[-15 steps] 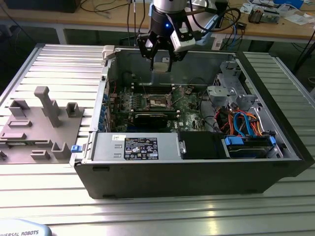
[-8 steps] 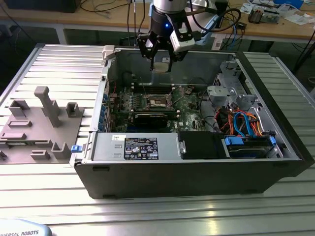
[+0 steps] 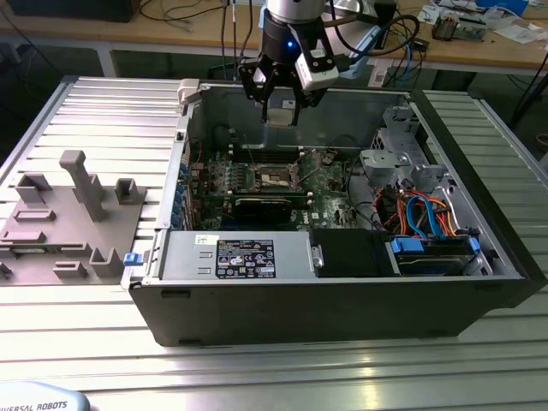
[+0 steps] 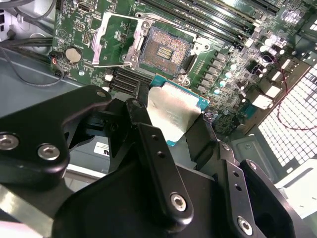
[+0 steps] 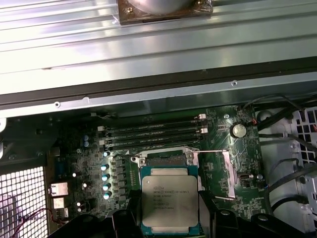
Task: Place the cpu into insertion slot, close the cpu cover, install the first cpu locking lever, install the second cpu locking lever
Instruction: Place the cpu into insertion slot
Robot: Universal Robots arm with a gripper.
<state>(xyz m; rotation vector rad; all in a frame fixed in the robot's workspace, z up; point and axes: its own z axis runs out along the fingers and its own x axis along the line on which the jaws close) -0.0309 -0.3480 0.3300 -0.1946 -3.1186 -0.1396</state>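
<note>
- Cpu (image 5: 167,201) is clamped between your gripper's (image 5: 168,220) fingers (image 4: 140,111), held in the air inside the case (image 3: 342,300).
- Slot (image 4: 166,49) lies bare below it, apart from the chip.
- Cover (image 4: 105,37) stands swung open beside the slot.

Ribbed metal table (image 3: 86,342): open computer case (image 3: 325,300), grey fixture tray (image 3: 60,231).
</note>
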